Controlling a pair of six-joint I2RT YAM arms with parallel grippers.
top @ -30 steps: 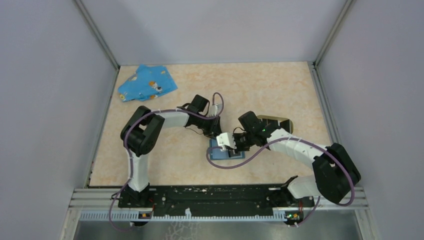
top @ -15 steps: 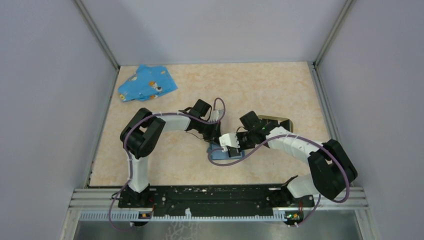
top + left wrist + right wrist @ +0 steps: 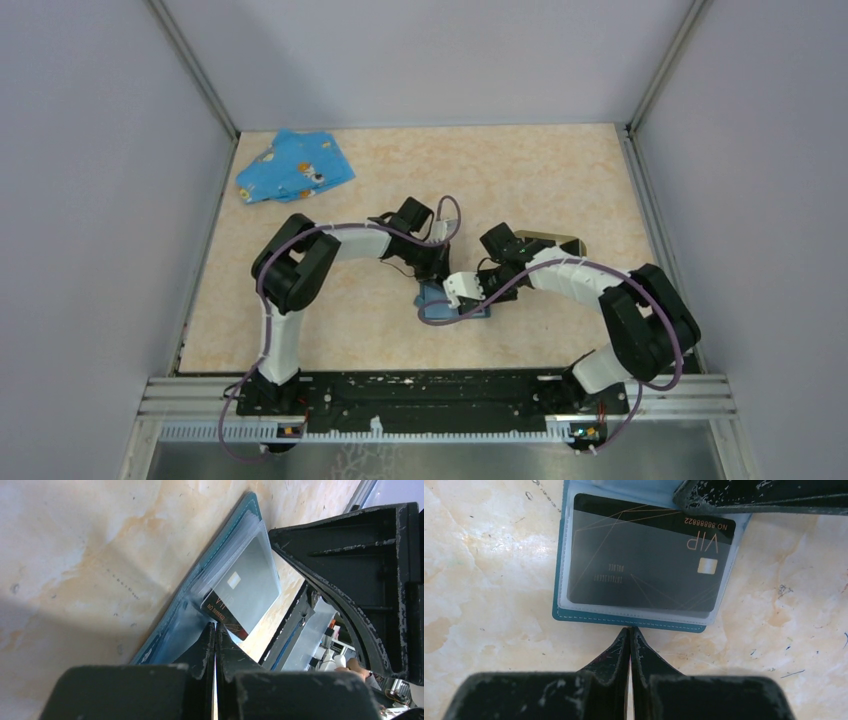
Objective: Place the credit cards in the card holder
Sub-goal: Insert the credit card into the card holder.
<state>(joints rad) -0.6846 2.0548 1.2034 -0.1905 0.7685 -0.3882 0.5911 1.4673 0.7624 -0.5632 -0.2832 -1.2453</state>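
Observation:
A blue flat case [image 3: 574, 614] lies open on the table, with a black VIP credit card [image 3: 639, 565] inside its clear sleeve. My right gripper [image 3: 630, 629] is shut, its tips touching the case's stitched near edge. In the right wrist view the left gripper's fingers [image 3: 764, 497] press on the card's top corner. My left gripper [image 3: 215, 625] is shut with nothing between its jaws, its tips on the case [image 3: 175, 630] right beside the card [image 3: 245, 590]. A tan-rimmed tray stands behind the right arm, mostly hidden.
A blue patterned cloth [image 3: 295, 168] lies at the back left corner. Grey walls close in the table on three sides. Both arms [image 3: 350, 240] crowd together over the case [image 3: 450, 308] in the middle, purple cables looping around them.
My left gripper has closed from partly open to shut. Both arms have drawn closer together over the case, and the right arm's elbow has swung left.

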